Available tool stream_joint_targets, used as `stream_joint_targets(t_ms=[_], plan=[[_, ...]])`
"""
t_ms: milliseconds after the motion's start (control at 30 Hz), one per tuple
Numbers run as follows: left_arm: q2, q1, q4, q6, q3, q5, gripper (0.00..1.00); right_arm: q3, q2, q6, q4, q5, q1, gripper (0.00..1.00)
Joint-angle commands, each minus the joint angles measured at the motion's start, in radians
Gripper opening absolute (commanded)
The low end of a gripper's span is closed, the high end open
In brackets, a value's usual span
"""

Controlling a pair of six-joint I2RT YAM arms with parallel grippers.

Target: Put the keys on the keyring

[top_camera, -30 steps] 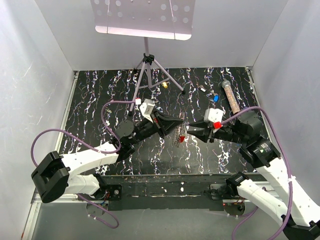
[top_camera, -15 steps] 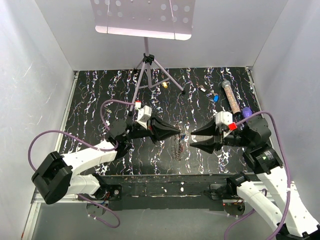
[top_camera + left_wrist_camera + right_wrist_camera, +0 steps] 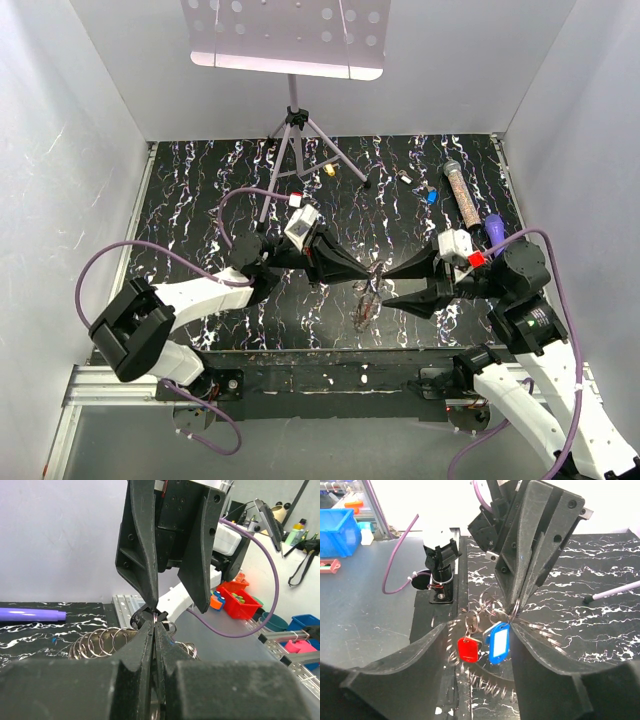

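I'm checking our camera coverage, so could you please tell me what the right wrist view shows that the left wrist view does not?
Only the right wrist view shows a red tag and a blue tag hanging from the keyring inside the open right hand. Only the left wrist view shows a purple pen lying on the table. Both show the left hand shut on the keyring.

White walls (image 3: 70, 150) box in a black worktop (image 3: 200, 180) veined with white. A perforated tray (image 3: 288, 40) on a tripod (image 3: 293, 118) stands at its far side.
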Motion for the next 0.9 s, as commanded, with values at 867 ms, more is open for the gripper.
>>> stream_joint_targets(t_ms=[867], plan=[[0.035, 0.004, 0.227, -0.149, 0.095, 0.036, 0.00, -0.005, 0.030, 0.193, 0.161, 0.099, -0.027, 0.31]])
